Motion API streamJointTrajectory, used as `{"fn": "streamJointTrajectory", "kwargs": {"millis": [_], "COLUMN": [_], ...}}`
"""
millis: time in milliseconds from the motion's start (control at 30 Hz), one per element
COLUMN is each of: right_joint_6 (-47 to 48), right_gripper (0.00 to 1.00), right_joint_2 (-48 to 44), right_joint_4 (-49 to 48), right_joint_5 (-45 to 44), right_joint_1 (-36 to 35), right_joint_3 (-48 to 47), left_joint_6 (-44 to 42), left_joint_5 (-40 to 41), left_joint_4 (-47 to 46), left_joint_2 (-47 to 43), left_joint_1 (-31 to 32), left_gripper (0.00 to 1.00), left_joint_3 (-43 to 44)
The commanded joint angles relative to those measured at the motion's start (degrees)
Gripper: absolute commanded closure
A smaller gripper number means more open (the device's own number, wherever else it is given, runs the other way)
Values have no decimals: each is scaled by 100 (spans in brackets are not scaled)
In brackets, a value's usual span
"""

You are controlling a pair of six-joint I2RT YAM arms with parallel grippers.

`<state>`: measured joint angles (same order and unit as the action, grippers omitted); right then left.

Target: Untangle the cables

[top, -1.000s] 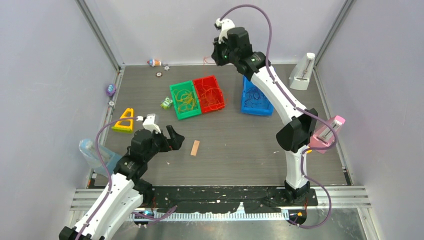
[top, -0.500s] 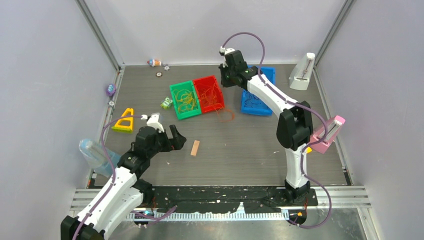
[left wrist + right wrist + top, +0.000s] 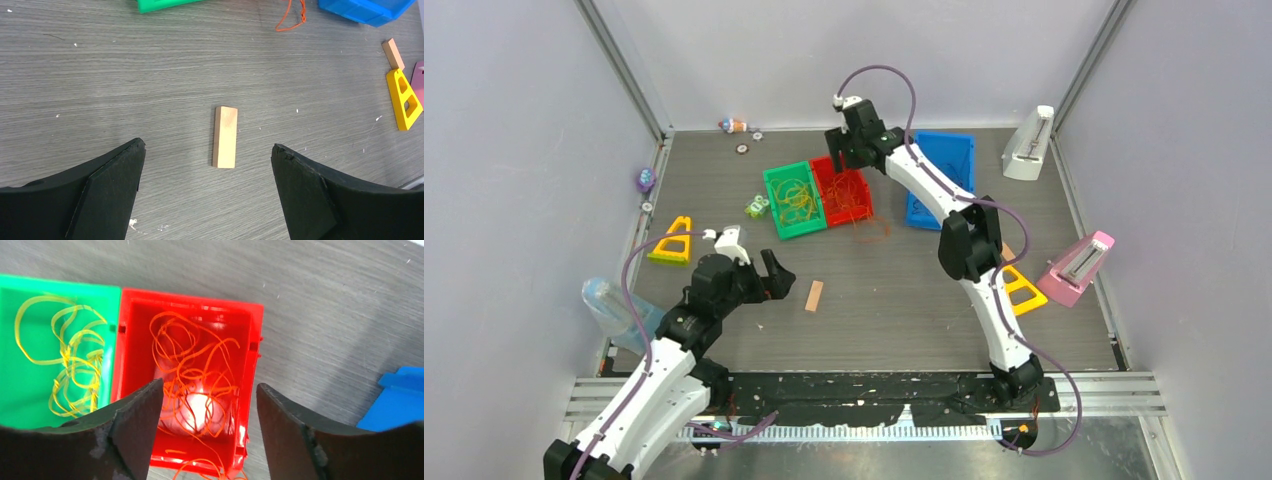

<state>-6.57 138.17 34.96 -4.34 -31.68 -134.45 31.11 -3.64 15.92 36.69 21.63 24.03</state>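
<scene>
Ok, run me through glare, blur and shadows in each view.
Right wrist view: a hot white glare spot on the floor of the red bin washes out the orange cables there; the table beyond looks soft. Left wrist view: sharp, even light, the tan block casting only a thin shadow. Top view: flat, diffuse lighting, no glare.

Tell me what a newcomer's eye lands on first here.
The bright bins at the far middle: a red bin full of orange cables beside a green bin of yellow cables, with the right gripper open right above the red one. Nearer, the left gripper hangs open over a small tan block lying alone on the grey table.
</scene>
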Motion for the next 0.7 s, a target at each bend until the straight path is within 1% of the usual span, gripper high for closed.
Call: {"fn": "streamJointTrajectory", "kwargs": {"millis": [0, 33, 67, 100, 133, 167, 200, 233, 333, 433, 567, 667], "right_joint_6": [138, 187, 202, 235, 248, 265, 267, 274, 310, 389, 468, 521], "right_gripper": [22, 17, 15, 11, 9, 6, 5, 3, 1, 0, 1, 3], "right_joint_2": [-936, -1092, -1434, -1618, -1974, -2138, -2462, -2602, -3113, -3380, -3346, -3220], "right_joint_4": [-110, -168, -269, -322, -446, -516, -651, -702, -896, -1099, -1180, -1197], "right_joint_5": [-125, -123, -112, -98, -51, -28, 6, 40, 290, 592, 633, 489], "right_joint_1": [-30, -31, -31, -31, -31, -31, -31, -27, -31, -33, -30, -32], "right_joint_3": [596, 976, 1168, 1585, 1807, 2287, 2509, 2955, 3709, 4451, 4897, 5019], "left_joint_6": [-54, -53, -45, -38, -29, -19, -7, 1, -7, -31, -44, -26], "left_joint_5": [29, 18, 13, 6, 4, -1, -4, -5, -43, -54, -58, -74], "left_joint_4": [-116, -118, -124, -136, -153, -178, -192, -209, -222, -221, -226, -221], "left_joint_2": [15, 29, 30, 38, 38, 33, 34, 38, 40, 37, 31, 15], "left_joint_1": [8, 8, 8, 8, 8, 8, 8, 8, 8, 8, 8, 8], "left_gripper": [2, 2, 2, 2, 2, 2, 2, 2, 2, 2, 2, 2], "left_joint_3": [235, 241, 242, 235, 221, 200, 189, 181, 167, 172, 181, 181]}}
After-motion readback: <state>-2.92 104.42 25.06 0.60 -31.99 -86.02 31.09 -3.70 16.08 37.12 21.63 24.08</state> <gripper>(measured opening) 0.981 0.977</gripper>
